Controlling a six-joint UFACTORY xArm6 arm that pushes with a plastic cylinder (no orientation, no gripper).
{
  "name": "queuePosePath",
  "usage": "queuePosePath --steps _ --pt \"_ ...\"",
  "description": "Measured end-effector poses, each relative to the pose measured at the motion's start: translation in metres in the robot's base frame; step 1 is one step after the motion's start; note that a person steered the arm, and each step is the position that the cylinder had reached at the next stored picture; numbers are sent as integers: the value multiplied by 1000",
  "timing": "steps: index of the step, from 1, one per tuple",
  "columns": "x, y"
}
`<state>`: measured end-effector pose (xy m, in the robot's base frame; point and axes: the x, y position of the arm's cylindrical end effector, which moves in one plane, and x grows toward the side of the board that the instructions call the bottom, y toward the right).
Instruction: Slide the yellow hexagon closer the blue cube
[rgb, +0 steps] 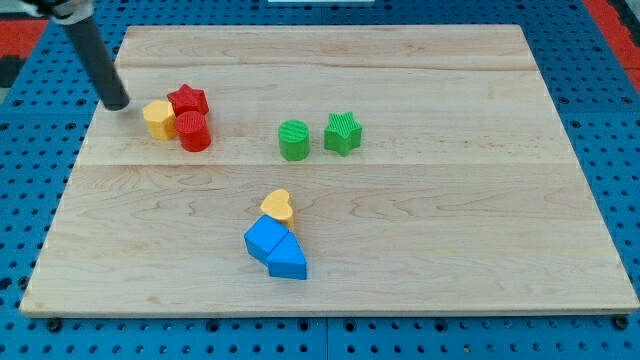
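Yellow hexagon (158, 118) touches the red cylinder (193, 131); my tip (117, 102), jawless, sits just upper-left. I'd push down-right, toward the blue cube (265, 241), skirting red.

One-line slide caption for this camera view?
My tip sits just left of the yellow hexagon, which touches the red cylinder and red star, far from the blue cube.

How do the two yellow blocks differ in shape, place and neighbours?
The yellow hexagon has flat sides; the yellow heart is rounded with a point. The hexagon sits near the view's top left, touching the red cylinder and close to the red star; the heart sits lower, centre, against the blue cube. My tip is just left of the hexagon, far from the heart. Both are yellow.
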<state>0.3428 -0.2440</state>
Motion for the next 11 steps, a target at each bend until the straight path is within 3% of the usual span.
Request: queuePosePath --steps 1,3,7,9,11 --pt "2 34" --pt "53 78" --pt "95 33" --pt "101 76" --pt "140 123"
